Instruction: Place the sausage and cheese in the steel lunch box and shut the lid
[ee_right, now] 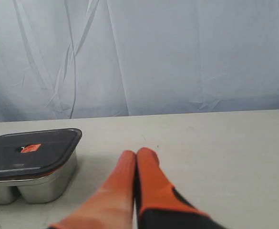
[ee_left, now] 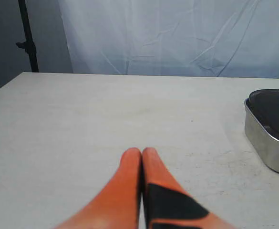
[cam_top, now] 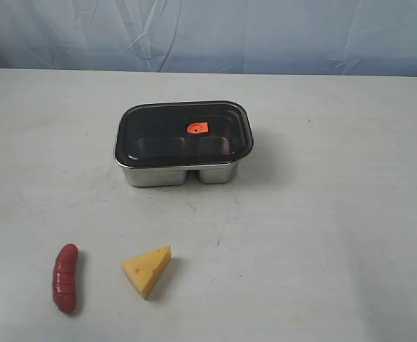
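Left wrist view: the left gripper (ee_left: 141, 151) has its orange fingers pressed tight together with nothing between them, well above the table (ee_left: 82, 124). The right gripper (ee_right: 135, 153) is likewise closed and holds nothing. Beyond them stands the steel lunch box (cam_top: 172, 174) with the lid (cam_top: 158, 135) seated on it, orange valve (cam_top: 197, 127) up. Two compartments show dimly through the dark lid. The sausage (cam_top: 65, 278) and the cheese (cam_top: 147, 269) lie outside the box on the table's near side, next to each other but apart.
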Available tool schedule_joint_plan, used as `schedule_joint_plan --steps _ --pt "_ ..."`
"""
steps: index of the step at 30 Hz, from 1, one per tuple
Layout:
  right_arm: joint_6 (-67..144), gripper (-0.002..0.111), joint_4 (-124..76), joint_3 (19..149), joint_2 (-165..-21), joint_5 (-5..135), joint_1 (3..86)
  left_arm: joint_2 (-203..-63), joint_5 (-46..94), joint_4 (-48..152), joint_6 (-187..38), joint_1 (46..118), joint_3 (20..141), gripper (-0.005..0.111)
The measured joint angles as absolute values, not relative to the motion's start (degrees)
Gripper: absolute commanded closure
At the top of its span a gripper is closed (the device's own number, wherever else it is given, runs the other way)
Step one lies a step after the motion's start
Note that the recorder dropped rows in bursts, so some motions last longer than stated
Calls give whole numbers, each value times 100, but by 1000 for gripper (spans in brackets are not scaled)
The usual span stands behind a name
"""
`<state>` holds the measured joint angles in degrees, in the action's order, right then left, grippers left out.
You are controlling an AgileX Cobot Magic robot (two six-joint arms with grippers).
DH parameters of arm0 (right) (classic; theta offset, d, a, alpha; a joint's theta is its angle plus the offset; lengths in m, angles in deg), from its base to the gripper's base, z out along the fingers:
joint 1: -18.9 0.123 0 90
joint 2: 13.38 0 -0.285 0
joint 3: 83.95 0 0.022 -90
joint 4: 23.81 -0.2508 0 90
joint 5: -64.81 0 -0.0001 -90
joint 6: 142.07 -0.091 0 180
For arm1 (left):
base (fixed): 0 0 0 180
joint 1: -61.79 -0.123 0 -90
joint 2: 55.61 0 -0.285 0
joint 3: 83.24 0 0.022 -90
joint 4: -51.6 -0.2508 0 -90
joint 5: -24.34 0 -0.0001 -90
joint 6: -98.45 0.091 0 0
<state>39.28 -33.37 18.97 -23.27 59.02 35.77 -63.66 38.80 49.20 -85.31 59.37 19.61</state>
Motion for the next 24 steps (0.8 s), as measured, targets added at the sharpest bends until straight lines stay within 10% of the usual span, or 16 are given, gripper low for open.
schedule_joint_plan --steps 24 --pt "2025 109 -6571 1965 -2327 6567 3577 -6366 3880 4920 -8531 5937 1961 107"
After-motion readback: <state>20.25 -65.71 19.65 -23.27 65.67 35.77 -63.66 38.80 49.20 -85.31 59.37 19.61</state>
